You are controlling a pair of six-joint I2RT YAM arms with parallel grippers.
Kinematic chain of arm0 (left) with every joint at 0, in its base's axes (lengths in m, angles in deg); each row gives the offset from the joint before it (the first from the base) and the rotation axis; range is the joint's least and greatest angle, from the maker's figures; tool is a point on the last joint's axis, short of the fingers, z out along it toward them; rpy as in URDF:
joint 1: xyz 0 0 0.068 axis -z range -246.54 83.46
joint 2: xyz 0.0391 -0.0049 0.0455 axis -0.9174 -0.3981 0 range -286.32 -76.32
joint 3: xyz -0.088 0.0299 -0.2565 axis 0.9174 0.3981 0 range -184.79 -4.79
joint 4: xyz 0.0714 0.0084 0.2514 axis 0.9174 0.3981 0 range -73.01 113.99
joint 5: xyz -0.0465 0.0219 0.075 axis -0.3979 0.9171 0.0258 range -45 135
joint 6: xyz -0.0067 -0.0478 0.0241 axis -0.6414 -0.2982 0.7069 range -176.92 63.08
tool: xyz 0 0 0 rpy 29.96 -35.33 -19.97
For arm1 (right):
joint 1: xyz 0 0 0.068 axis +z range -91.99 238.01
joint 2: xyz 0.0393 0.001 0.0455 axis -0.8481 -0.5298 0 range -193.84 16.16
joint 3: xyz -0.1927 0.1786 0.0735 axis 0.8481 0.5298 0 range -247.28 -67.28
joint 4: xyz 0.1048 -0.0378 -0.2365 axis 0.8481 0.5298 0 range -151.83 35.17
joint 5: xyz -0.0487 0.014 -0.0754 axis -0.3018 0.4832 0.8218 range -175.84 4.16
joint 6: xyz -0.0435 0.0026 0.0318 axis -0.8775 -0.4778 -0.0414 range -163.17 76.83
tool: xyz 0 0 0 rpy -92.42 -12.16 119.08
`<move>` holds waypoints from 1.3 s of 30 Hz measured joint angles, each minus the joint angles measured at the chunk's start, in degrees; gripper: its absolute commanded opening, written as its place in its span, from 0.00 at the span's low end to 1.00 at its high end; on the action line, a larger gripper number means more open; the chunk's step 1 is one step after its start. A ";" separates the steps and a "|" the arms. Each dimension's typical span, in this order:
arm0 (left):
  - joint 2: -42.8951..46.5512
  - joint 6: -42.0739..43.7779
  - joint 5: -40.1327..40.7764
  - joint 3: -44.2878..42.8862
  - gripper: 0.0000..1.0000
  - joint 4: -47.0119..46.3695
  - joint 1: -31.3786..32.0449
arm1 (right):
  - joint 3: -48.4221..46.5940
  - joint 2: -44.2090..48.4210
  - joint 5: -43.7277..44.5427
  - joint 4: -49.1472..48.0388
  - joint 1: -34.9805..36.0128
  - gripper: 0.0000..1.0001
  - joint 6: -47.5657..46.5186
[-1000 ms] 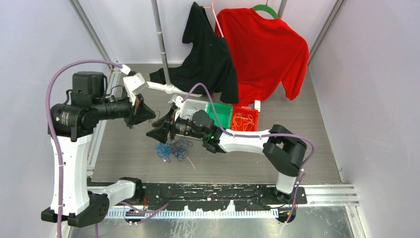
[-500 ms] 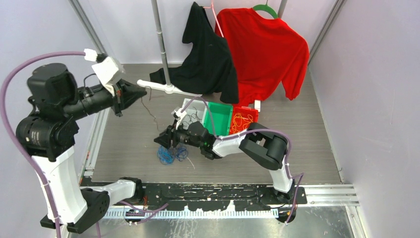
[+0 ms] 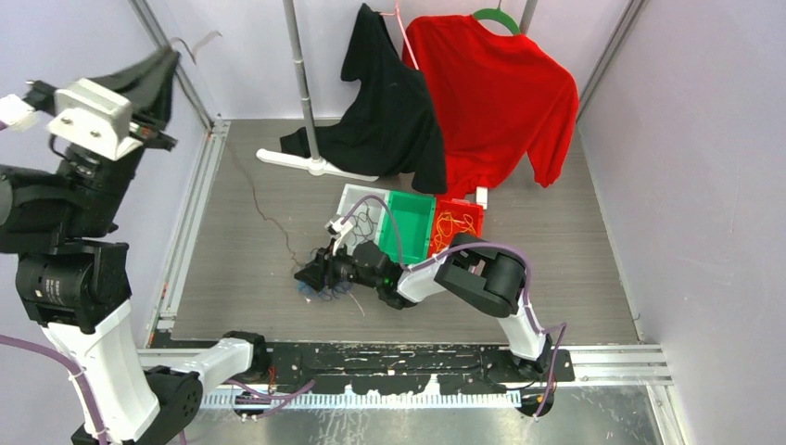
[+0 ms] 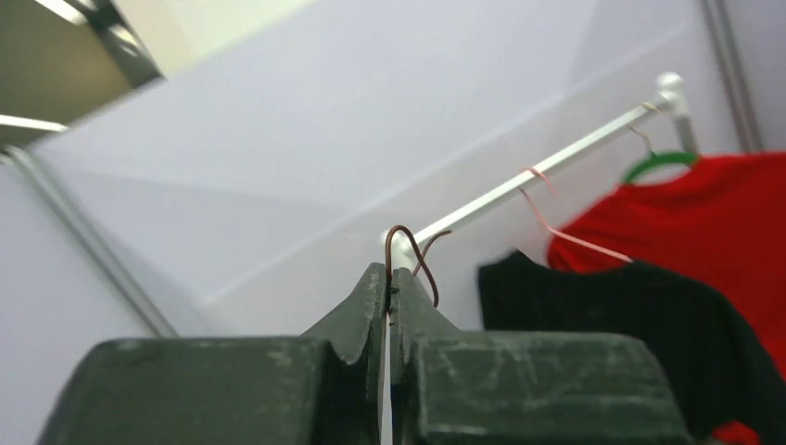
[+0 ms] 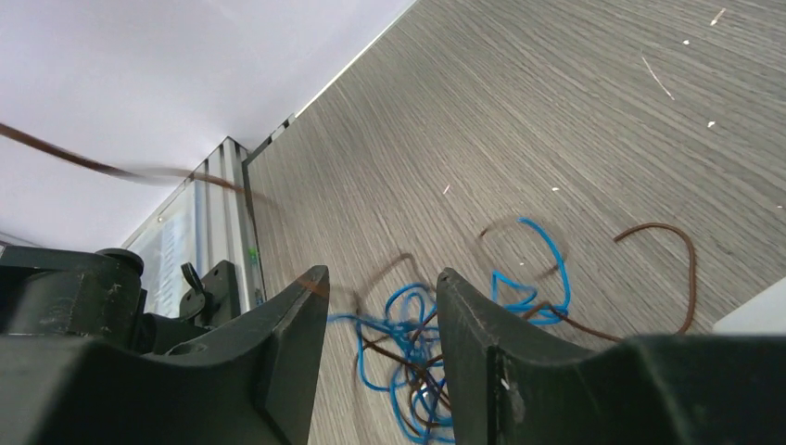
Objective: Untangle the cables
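My left claw (image 4: 387,278) is pinched shut on one brown cable (image 4: 409,243), held high at ten o'clock. The strand runs down to the tangle (image 5: 408,357) of blue and brown. My right claw (image 5: 380,287) stands half open just over it, gripping nothing I can see. At its two o'clock are a white bin (image 3: 350,192), a green bin (image 3: 417,222) and a red bin (image 3: 461,201) with orange cables (image 3: 456,224). A black shirt (image 3: 389,102) and a red shirt (image 3: 491,93) hang at twelve.

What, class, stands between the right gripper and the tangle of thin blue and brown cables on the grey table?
Nothing visible does. The right gripper, jaws apart, hangs close over the tangle of thin blue and brown cables on the grey table; no other object lies between them.
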 measured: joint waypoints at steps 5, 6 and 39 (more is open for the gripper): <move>-0.24 1.49 5.51 0.02 0.00 -14.25 0.00 | 0.42 0.00 0.00 -0.39 0.09 0.52 0.07; -0.24 1.60 6.25 0.02 0.00 -16.11 0.00 | 0.52 0.00 -0.02 -0.37 0.09 0.53 0.07; 15.98 2.51 0.15 32.46 0.21 2.14 0.00 | -3.78 13.57 -5.77 7.45 -2.16 0.01 -4.22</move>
